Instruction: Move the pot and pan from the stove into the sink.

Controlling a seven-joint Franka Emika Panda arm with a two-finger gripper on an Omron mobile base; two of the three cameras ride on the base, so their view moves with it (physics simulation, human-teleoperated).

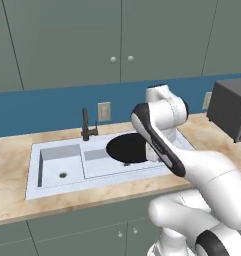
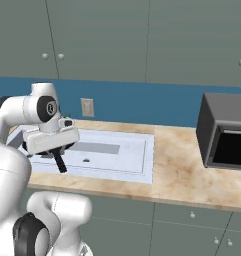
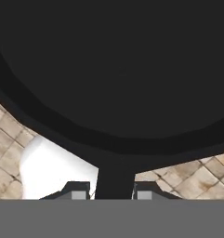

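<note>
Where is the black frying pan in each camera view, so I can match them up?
Left base view: the pan sits mid-frame over the sink, right of the faucet.
Right base view: its handle pokes below the gripper, left of centre.
Hand view: the pan spans the upper frame.
Shared landmark: the sink.

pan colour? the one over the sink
Black all over, the pan and its handle; clearest in the left base view, above the white sink.
</note>
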